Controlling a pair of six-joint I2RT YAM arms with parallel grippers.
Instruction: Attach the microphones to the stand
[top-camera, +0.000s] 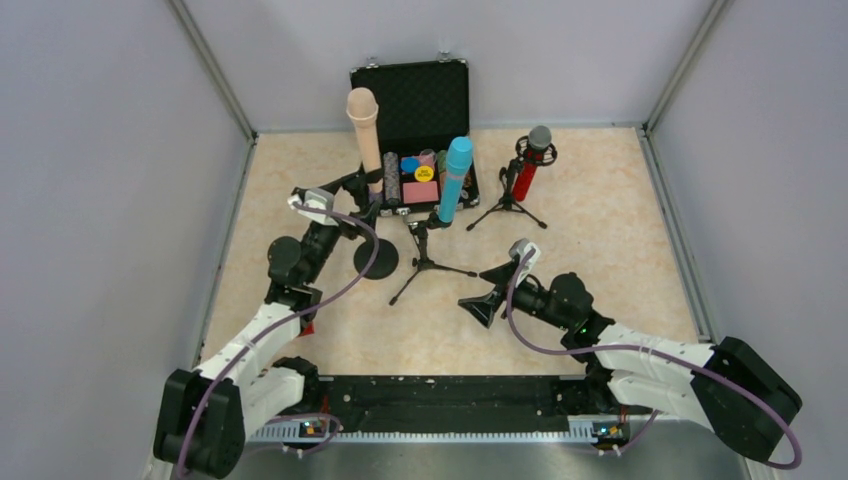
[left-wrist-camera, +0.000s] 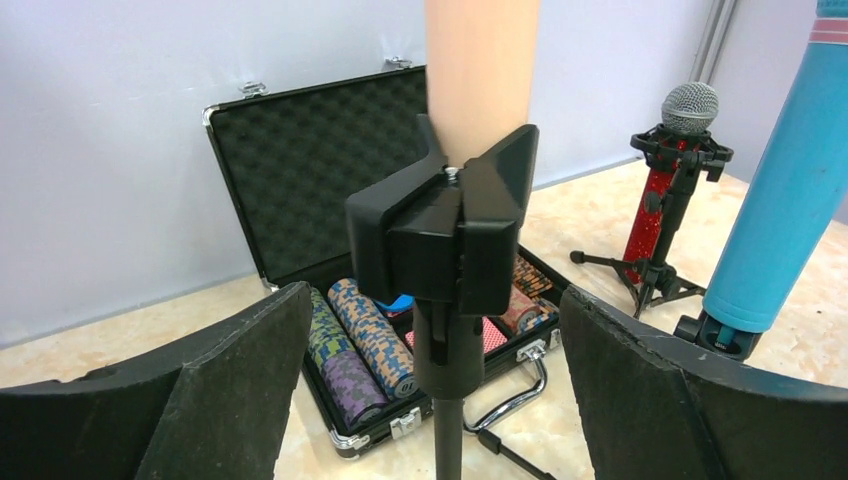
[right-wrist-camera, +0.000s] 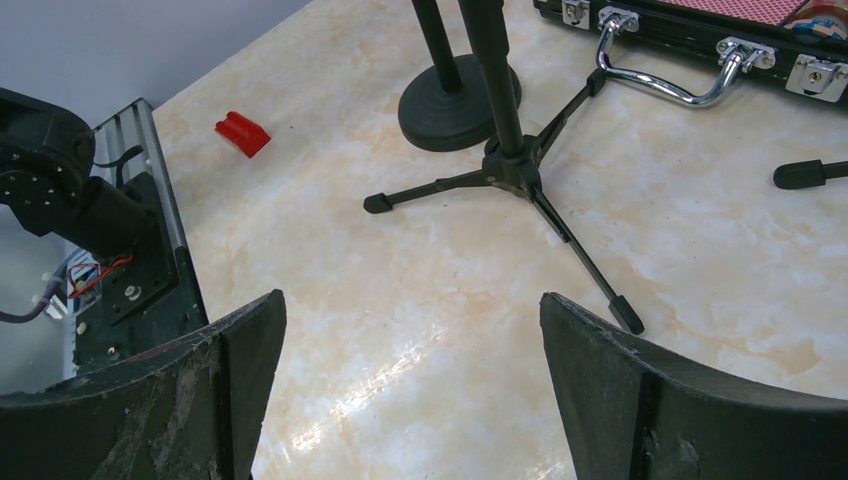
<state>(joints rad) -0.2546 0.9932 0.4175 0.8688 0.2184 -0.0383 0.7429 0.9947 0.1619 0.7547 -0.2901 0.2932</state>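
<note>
The left end effector (left-wrist-camera: 432, 295) has its 2 jaws wide apart, 1 on each side of the black clip (left-wrist-camera: 445, 225) that grips the peach-beige microphone (left-wrist-camera: 480, 70). Neither jaw touches the clip or the microphone. That microphone stands upright on the round-base stand (top-camera: 375, 258), centre-left in the top view, just in front of the open case (top-camera: 420, 95). The light blue microphone (top-camera: 454, 180) sits tilted on the middle tripod stand (top-camera: 428, 262). The glittery red microphone (top-camera: 530, 165) sits on the far tripod stand (top-camera: 507, 205), toward the upper right. The right end effector (top-camera: 487, 292) hovers lower right of centre, its jaws also apart and holding nothing. It is near the middle tripod's feet and well apart from all 3 microphones.

The left wrist view shows the egg-crate foam lining the case lid, the rows of patterned poker chips (left-wrist-camera: 370, 340) inside, and the silver mesh head of the red microphone. The right wrist view shows a small red block (right-wrist-camera: 242, 133) lying on the counter (right-wrist-camera: 700, 250) in the upper left, and the case's chrome handle (right-wrist-camera: 660, 85).

The counter is glossy beige with marbled veining. The jaws are matte black wedges, scuffed on the right arm. The peach-beige microphone is smooth and plain, and the blue one is a smooth cylinder.
</note>
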